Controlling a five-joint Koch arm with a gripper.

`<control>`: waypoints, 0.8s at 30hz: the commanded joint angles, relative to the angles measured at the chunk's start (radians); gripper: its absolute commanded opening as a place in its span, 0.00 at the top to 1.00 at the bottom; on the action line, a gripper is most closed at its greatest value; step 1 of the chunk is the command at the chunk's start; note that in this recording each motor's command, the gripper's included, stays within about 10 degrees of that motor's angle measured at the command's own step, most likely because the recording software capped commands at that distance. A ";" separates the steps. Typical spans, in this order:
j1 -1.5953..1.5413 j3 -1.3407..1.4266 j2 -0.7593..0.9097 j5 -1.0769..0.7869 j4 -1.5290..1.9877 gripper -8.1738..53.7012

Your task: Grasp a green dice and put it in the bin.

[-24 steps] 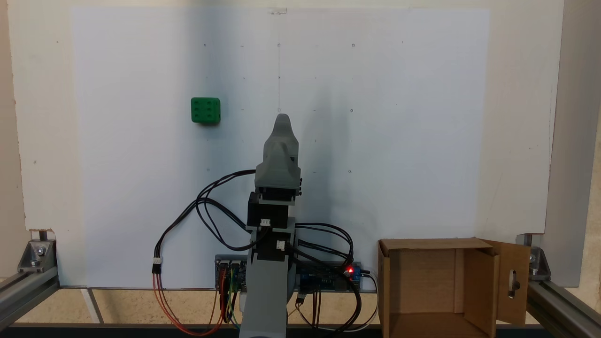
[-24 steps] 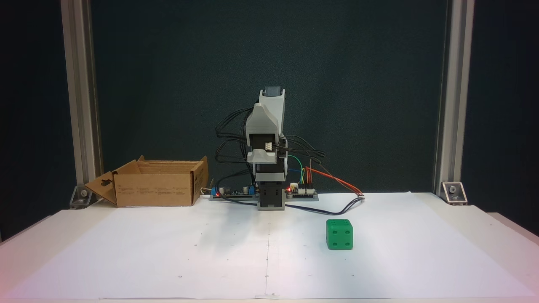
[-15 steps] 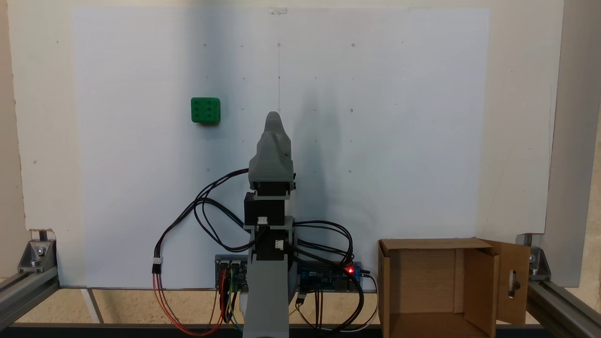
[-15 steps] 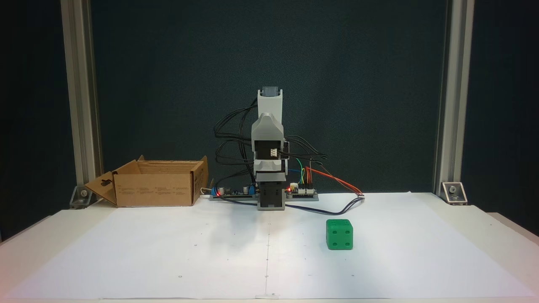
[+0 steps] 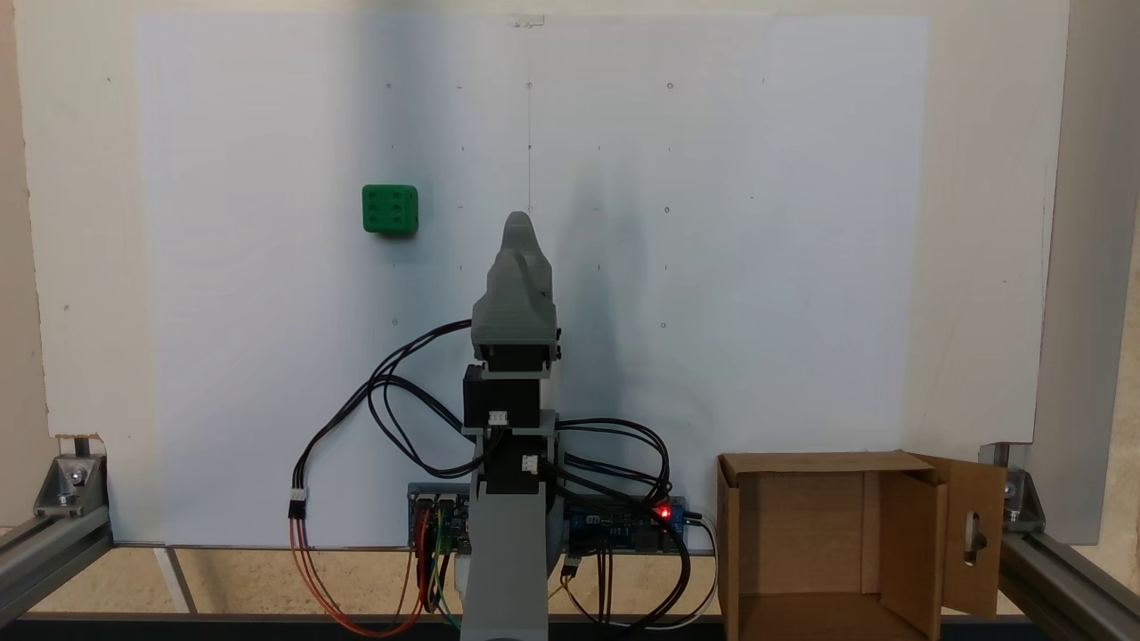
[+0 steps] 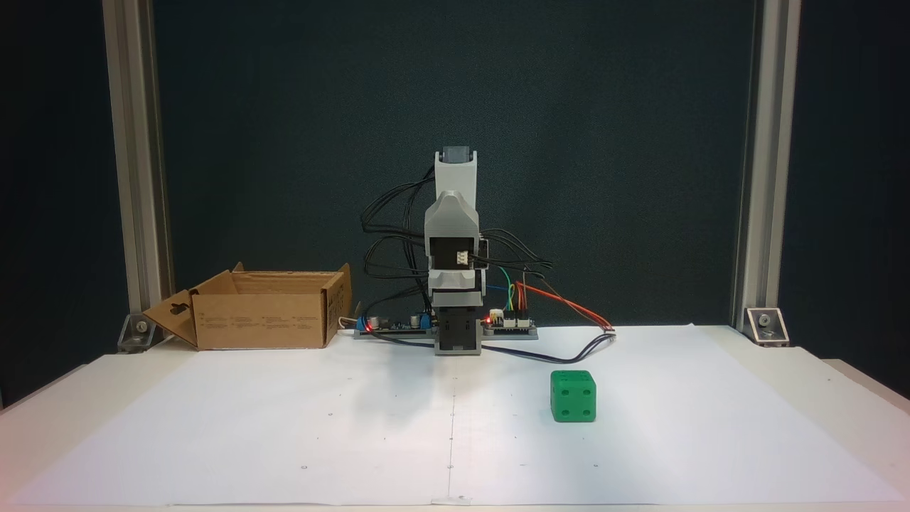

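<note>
The green dice [image 5: 390,210] sits alone on the white paper, up and to the left of the arm in one fixed view; in the other, the dice [image 6: 573,396] lies right of centre in front of the arm's base. The arm stands folded over its base. My gripper [image 5: 519,223] points toward the sheet's middle, well clear of the dice, and the gripper [image 6: 457,154] is raised high above the table. Its jaws lie one behind the other, with nothing seen in them. The bin [image 5: 815,463], an open cardboard box, stands beside the base; the bin [image 6: 259,320] has a slotted flap.
Controller boards [image 5: 623,525] and looping cables [image 5: 392,401] lie around the arm's base. Aluminium frame posts [image 6: 135,178] and corner brackets [image 6: 764,323] mark the table's rear corners. The white paper sheet [image 6: 284,427] covers most of the table.
The folded arm turned slightly about its base and sank a little, bringing the gripper back to centre, then held still. Dice and bin have not moved.
</note>
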 commanded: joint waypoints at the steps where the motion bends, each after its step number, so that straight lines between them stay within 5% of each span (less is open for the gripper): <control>1: -0.003 0.051 0.106 -0.041 -0.012 0.14; 24: -0.006 0.051 0.106 -0.043 -0.003 0.16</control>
